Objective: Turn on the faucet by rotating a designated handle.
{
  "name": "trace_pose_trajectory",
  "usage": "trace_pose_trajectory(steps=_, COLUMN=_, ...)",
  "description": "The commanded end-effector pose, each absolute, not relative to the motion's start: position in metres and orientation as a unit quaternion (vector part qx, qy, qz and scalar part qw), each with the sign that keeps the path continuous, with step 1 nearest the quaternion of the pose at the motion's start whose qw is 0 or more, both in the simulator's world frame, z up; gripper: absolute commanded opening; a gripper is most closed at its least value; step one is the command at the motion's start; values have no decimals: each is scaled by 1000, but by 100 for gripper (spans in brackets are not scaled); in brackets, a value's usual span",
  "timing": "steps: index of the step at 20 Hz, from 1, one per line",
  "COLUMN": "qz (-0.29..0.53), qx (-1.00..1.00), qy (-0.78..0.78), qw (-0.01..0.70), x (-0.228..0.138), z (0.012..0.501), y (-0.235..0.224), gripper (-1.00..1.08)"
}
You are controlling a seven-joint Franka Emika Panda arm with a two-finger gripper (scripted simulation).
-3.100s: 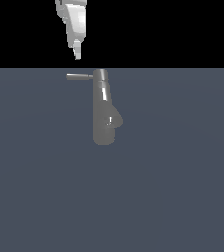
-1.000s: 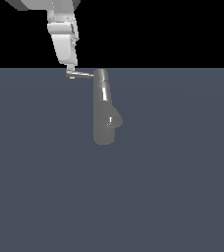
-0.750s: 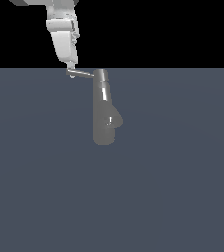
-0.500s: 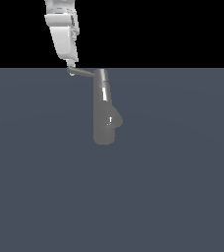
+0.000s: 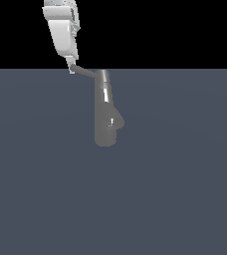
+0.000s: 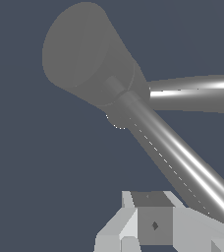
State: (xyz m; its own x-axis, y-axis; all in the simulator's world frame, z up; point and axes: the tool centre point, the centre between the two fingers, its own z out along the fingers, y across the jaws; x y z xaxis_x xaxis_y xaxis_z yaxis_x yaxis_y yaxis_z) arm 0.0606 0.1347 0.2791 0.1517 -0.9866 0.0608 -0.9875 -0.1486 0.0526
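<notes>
Fingers (image 5: 71, 68) at handle (image 5: 85, 72) tip, faucet (image 5: 107, 117) beside

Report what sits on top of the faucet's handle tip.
The white tool rests at the outer tip of the thin gray metal handle of the glossy gray faucet. The contact itself is covered.

White gripper (image 5: 71, 69) tilted, pointing down, jaws unclear

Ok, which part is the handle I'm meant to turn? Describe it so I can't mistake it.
Find the glossy gray faucet standing on the flat dark surface. At its narrow top, the handle is the thin short rod sticking out toward the exterior view's left, its far end at the white tool. It is far thinner than the faucet body.
</notes>
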Motion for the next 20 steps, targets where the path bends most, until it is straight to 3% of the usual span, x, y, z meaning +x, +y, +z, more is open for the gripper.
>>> trace_pose_trajectory(steps=1, qz=5, qx=757, qy=-653, qw=42, x=54, z=282, y=125, gripper=-100)
trace_pose_trajectory(steps=18, qz=2, qx=757, qy=-652, qw=45, x=13, z=303, y=71, gripper=-100)
trace_pose_trajectory(steps=20, qz=3, qx=761, qy=-647, qw=43, x=15, z=301, y=82, gripper=-100)
